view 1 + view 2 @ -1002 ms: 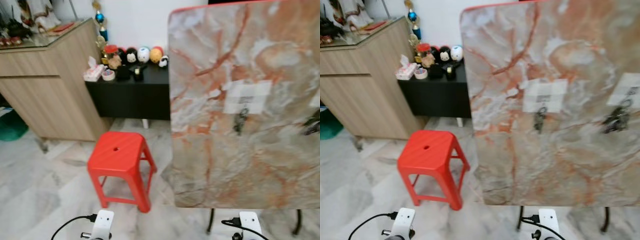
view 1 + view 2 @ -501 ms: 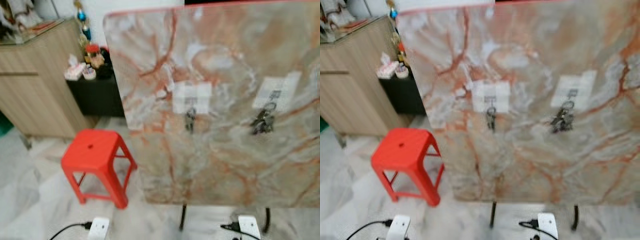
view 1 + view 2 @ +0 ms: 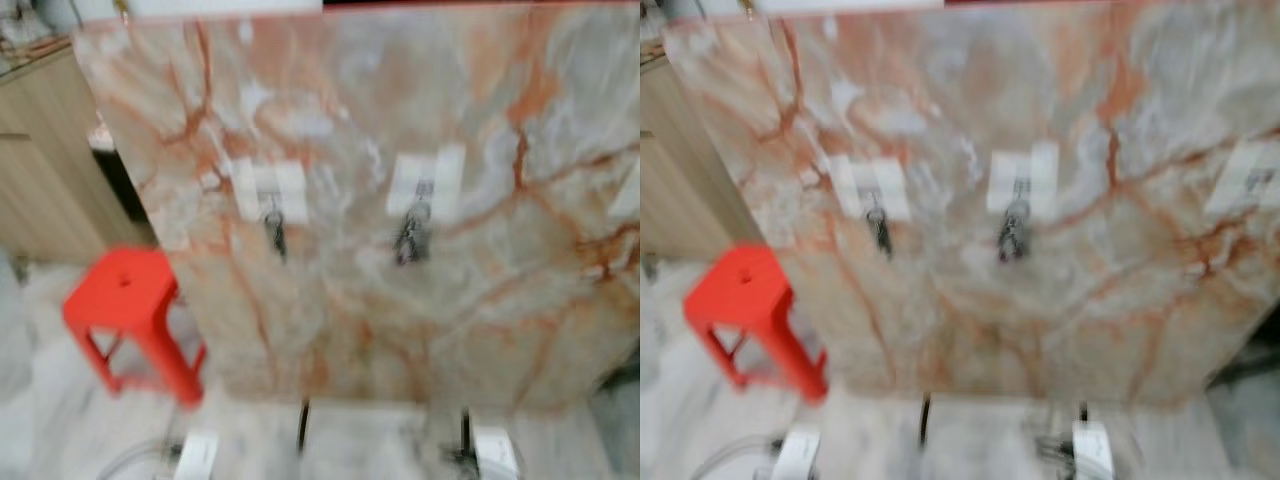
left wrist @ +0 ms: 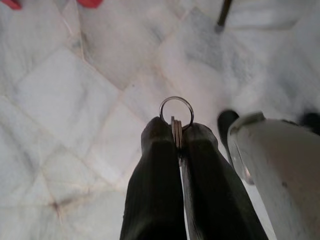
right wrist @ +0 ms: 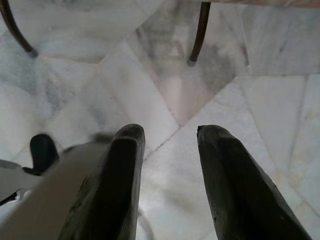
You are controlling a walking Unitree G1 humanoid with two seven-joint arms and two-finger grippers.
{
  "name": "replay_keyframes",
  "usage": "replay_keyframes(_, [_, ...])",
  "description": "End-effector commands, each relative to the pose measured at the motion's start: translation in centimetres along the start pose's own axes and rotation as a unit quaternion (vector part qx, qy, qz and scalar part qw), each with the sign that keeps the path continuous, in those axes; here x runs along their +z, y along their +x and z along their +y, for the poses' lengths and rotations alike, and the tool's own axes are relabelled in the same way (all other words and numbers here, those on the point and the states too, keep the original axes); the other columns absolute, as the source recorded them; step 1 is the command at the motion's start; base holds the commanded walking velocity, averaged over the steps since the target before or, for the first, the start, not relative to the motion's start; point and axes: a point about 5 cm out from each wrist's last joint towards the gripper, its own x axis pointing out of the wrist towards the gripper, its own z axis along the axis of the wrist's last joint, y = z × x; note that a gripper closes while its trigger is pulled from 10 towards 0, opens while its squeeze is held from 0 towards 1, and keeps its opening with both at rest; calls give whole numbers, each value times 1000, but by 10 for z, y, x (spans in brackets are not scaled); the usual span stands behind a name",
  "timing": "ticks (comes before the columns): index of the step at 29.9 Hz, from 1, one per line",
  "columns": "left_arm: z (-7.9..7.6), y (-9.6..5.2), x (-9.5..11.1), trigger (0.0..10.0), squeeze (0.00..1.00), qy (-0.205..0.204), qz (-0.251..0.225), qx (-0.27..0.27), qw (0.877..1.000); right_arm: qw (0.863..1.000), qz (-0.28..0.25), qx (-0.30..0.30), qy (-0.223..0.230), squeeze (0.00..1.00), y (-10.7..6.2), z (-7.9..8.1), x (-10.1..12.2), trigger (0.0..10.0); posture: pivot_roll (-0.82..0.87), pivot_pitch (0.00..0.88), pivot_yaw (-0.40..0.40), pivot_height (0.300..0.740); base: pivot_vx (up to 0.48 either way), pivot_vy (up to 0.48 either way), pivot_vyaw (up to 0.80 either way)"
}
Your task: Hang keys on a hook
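Left eye view: blurred. An upright marble-patterned board with orange veins [image 3: 400, 300] stands on thin dark legs over pale marble floor tiles [image 3: 50, 420]. Two white adhesive hook pads are on the board; the left hook pad [image 3: 268, 190] carries a small dark key [image 3: 275, 235], and the right hook pad [image 3: 425, 183], beside it, carries a larger dark key bunch [image 3: 408, 238]. A red plastic stool [image 3: 125, 315] stands just left of the board, partly behind its edge; a light wooden cabinet [image 3: 40, 170] stands further back on that side.

Right eye view: same scene; a third white pad [image 3: 1250, 180] sits near the board's right edge.

Left wrist view: left gripper [image 4: 177, 131] is clenched on a set of flat keys with a silver split ring [image 4: 176, 111]; the ring stands out past the fingertips, over the floor tiles, below the board.

Right wrist view: right gripper [image 5: 167, 134] hangs with fingers spread apart, grasping nothing, above the floor near the board's dark legs [image 5: 198, 32].
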Motion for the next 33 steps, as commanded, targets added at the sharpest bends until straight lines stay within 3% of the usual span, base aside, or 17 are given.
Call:
replay_keyframes(1, [1, 1, 3, 10000, 0, 8, -1, 2, 1000, 1000, -2, -5, -1, 0, 0, -4, 1, 10000, -76, 0, 53, 723, 0, -480, 0])
replay_keyframes(33, [-8, 0, -1, 10000, 0, 10, 2, -9, 1000, 1000, 1, -7, -3, 0, 0, -6, -1, 10000, -89, 0, 47, 723, 0, -480, 0])
